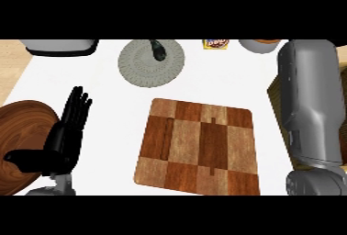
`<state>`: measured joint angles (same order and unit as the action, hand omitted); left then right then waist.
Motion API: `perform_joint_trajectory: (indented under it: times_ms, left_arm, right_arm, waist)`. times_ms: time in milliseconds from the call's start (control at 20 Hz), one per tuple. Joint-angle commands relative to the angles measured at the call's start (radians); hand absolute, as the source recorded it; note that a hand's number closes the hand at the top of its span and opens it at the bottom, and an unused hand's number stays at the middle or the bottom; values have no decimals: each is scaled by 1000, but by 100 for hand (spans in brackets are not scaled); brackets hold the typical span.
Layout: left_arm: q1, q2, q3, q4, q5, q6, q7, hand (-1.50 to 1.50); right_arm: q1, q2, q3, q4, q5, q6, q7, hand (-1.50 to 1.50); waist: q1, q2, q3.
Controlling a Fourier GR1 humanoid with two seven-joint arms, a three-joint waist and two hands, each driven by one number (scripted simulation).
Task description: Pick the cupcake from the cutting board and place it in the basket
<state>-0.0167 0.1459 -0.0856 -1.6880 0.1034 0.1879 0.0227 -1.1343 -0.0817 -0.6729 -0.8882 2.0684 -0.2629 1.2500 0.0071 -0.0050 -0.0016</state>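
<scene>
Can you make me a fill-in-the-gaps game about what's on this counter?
1. The cutting board is made of ___.
2. The left hand has its fingers ___, not curled.
3. A small black thing lies on the round ___ mat.
4. The grey right forearm shows at the view's ___ side.
Missing words: wood; straight; grey; right.

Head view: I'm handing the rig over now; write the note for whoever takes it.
Left hand: open, resting at the left, fingers up.
Right hand: not in view; its forearm lies over the basket at the right.
Cutting board: no cupcake on it, so the pick looks done.
A small thing at the top edge, by the forearm's end, may be the cupcake; cannot tell.
Left: confirm the cupcake ends in the basket.
</scene>
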Motion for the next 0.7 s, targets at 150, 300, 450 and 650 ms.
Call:
perform_joint_trajectory:
  times_ms: [150,300,450,650]
  left_arm:
    - [30,-8,-5,-8,-12,2,-19,0]
    - [-4,0,20,10,3,-1,3,0]
    - [-45,-13,19,52,-4,0,-12,0]
    - [27,-11,-3,-13,-7,-13,-17,0]
  right_arm:
    - [116,80,-33,-122,10,58,190,150]
    - [104,81,-49,-170,-7,125,164,150]
    - [174,81,-35,-176,-35,46,186,150]
    - [257,82,8,-195,-86,-28,183,150]
  waist:
    - [-8,-3,1]
    - [-10,-2,1]
    - [-5,3,1]
    - [11,4,2]
